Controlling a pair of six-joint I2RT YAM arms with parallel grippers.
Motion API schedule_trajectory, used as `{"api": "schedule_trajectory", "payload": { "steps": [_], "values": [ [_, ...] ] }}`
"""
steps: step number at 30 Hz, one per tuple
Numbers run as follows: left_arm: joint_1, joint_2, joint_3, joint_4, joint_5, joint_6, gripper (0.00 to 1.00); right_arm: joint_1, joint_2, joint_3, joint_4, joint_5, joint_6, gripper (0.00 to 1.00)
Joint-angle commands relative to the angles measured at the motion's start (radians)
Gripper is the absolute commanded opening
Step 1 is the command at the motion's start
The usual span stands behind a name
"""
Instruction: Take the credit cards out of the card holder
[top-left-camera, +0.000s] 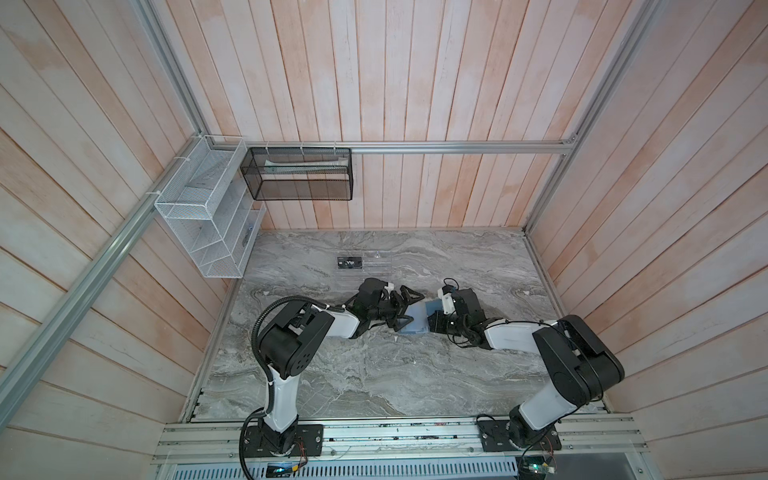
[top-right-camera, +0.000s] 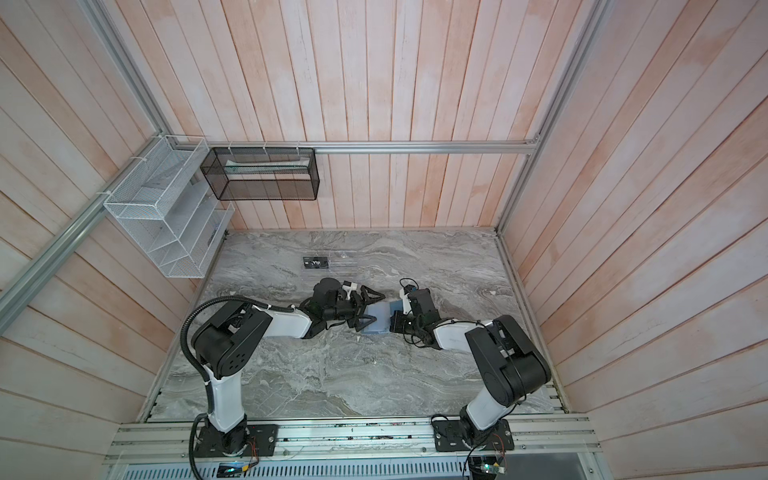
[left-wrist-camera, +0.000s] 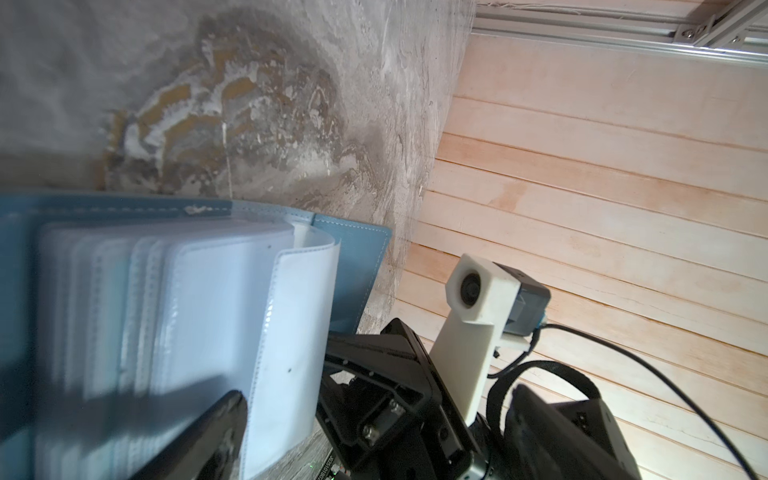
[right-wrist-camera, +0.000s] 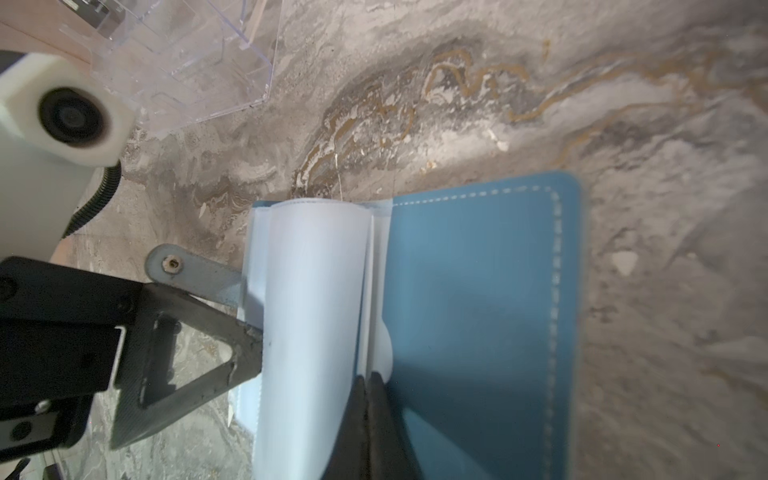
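The slate-blue card holder (top-left-camera: 415, 322) (top-right-camera: 376, 322) lies open on the marble table between both grippers. Its clear white sleeves (left-wrist-camera: 232, 299) (right-wrist-camera: 311, 291) arch up from the blue inside cover (right-wrist-camera: 469, 291). No credit cards show in the sleeves. My left gripper (top-left-camera: 408, 309) (top-right-camera: 370, 309) is open wide at the holder's left side, and one of its fingers (right-wrist-camera: 199, 332) touches the sleeves' edge. My right gripper (top-left-camera: 431, 323) (right-wrist-camera: 368, 380) is shut, with its tips pushed in between the sleeves and the right cover. The holder's snap tab (right-wrist-camera: 187, 270) sticks out to the left.
A clear acrylic rack (top-left-camera: 374, 266) (right-wrist-camera: 187, 54) stands behind the grippers with a black "Vip" card (top-left-camera: 351, 262) (top-right-camera: 316, 262) in it. A white wire basket (top-left-camera: 208, 216) and a black mesh basket (top-left-camera: 299, 174) hang on the back-left walls.
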Motion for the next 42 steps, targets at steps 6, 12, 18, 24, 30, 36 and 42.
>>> {"api": "schedule_trajectory", "payload": {
  "steps": [6, 12, 18, 24, 30, 36, 42],
  "values": [
    [-0.019, 0.054, 0.061, 0.02, -0.003, -0.021, 1.0, -0.043, -0.115, -0.059, -0.023, -0.022, -0.009, 0.0],
    [-0.041, 0.091, 0.126, 0.015, -0.006, -0.034, 1.0, -0.085, -0.22, -0.092, -0.081, -0.019, -0.029, 0.0],
    [-0.061, 0.116, 0.16, 0.011, -0.007, -0.043, 1.0, -0.116, -0.271, -0.109, -0.099, -0.023, -0.034, 0.0],
    [-0.065, 0.12, 0.162, 0.023, -0.006, -0.058, 1.0, -0.117, -0.229, -0.095, -0.069, -0.077, -0.017, 0.0],
    [-0.059, 0.119, 0.144, 0.03, -0.005, -0.069, 1.0, -0.116, -0.209, -0.097, -0.027, -0.115, 0.011, 0.0],
    [-0.048, 0.117, 0.123, 0.042, -0.001, -0.077, 1.0, -0.106, -0.179, -0.098, 0.018, -0.138, 0.026, 0.0],
    [0.006, 0.039, 0.083, -0.031, 0.0, -0.016, 1.0, -0.106, -0.093, -0.087, 0.07, -0.146, 0.035, 0.0]
  ]
}}
